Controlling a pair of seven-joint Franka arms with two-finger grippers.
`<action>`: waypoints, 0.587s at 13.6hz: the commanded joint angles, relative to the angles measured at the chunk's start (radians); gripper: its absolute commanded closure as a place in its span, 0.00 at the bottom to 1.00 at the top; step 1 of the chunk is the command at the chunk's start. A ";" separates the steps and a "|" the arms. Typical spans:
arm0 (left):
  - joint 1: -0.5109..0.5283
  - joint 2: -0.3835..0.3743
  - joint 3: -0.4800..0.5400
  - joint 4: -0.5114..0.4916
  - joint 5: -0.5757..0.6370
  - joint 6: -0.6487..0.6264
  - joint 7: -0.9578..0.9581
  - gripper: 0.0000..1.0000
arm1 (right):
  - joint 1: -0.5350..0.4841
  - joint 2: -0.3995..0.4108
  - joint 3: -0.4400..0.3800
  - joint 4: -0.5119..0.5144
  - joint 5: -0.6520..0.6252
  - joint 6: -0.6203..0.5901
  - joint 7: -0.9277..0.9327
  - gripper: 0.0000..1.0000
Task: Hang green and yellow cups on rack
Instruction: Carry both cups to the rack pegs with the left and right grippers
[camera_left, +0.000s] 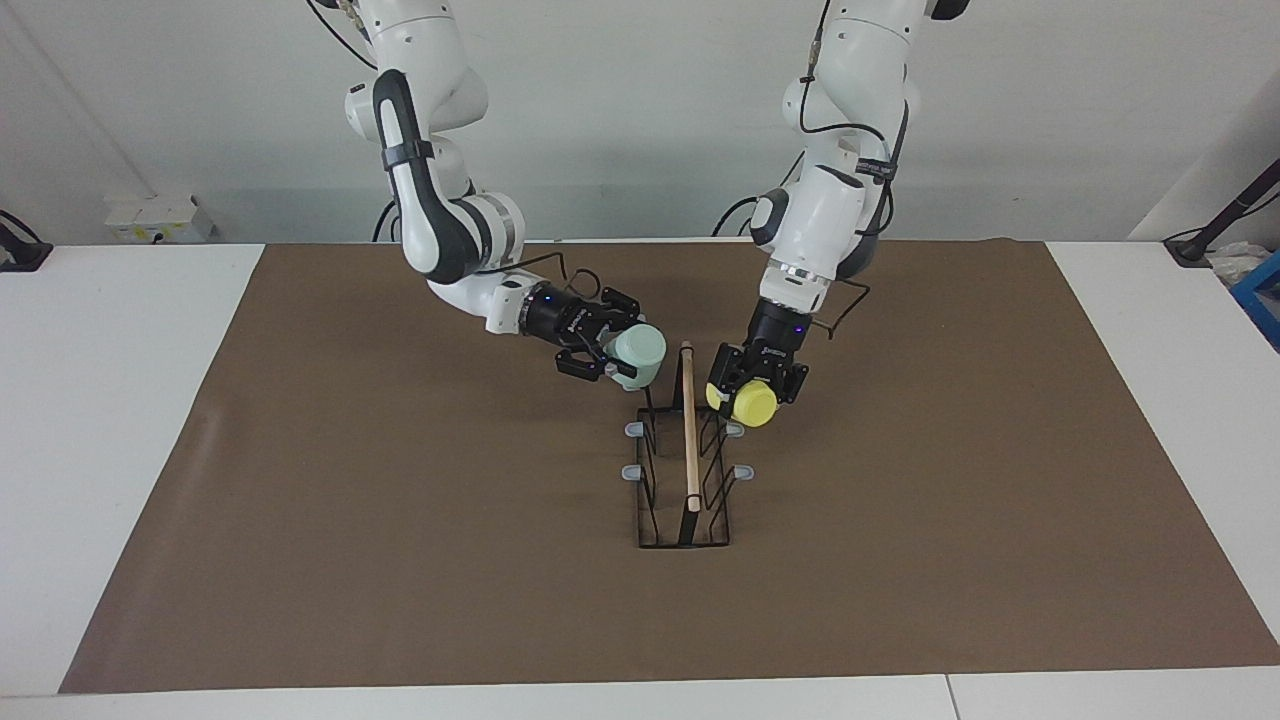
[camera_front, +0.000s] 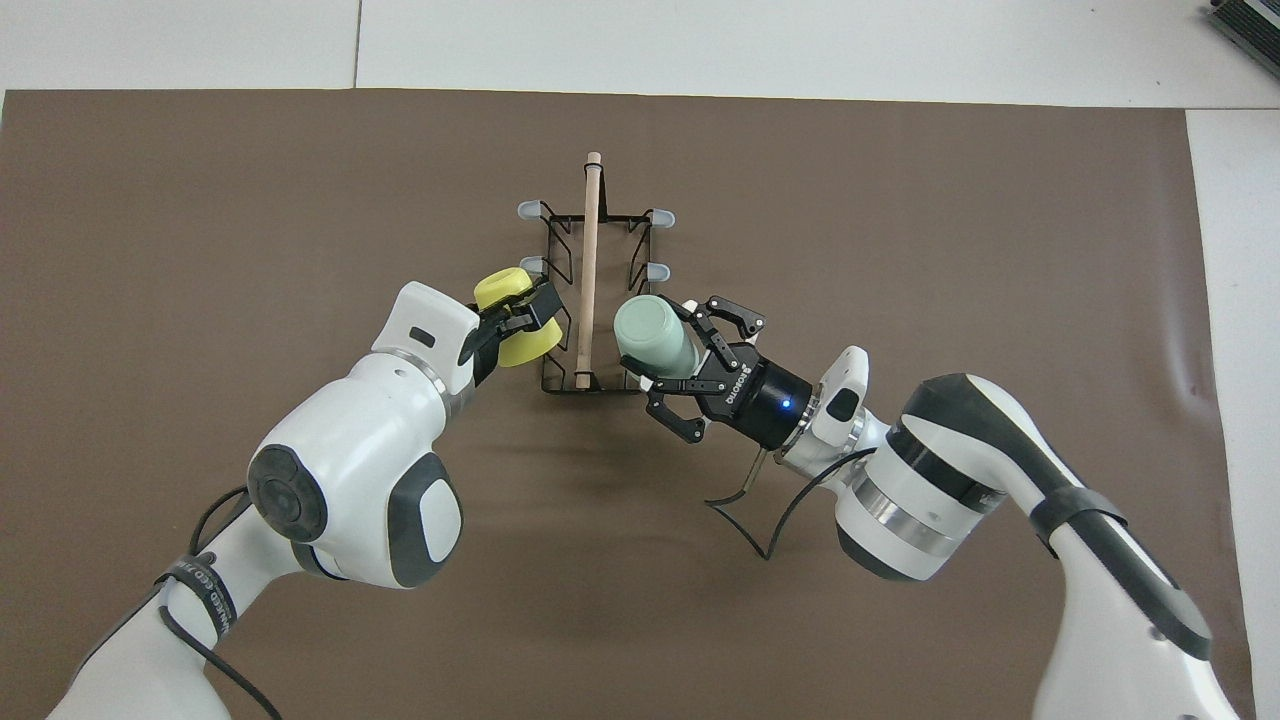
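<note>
The room was evenly bright under soft light from above. The matte brown paper mat (camera_left: 400, 560) threw back no glare and carried only faint, diffuse shadows beneath the narrow black wire rack (camera_left: 685, 480), toward six o'clock. Both views were sharp, with straight edges and no blur.

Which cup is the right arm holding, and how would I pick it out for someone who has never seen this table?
Start at the brown mat and find the black wire rack with the wooden rod at its middle. Two grippers hold cups over the rack's end nearest the robots, one on each side of the rod. The right gripper holds the pale green cup; the left gripper holds the yellow cup.
</note>
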 joint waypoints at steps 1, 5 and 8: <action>0.007 -0.037 -0.008 -0.035 0.008 -0.031 -0.026 1.00 | 0.006 0.034 0.000 0.032 0.026 -0.006 -0.025 0.98; 0.012 -0.050 -0.008 -0.020 0.008 -0.111 -0.032 0.00 | 0.005 0.060 0.000 0.030 0.026 -0.011 -0.076 0.98; 0.026 -0.066 -0.007 0.026 0.007 -0.259 -0.033 0.00 | -0.001 0.118 0.000 0.030 0.029 -0.071 -0.120 0.98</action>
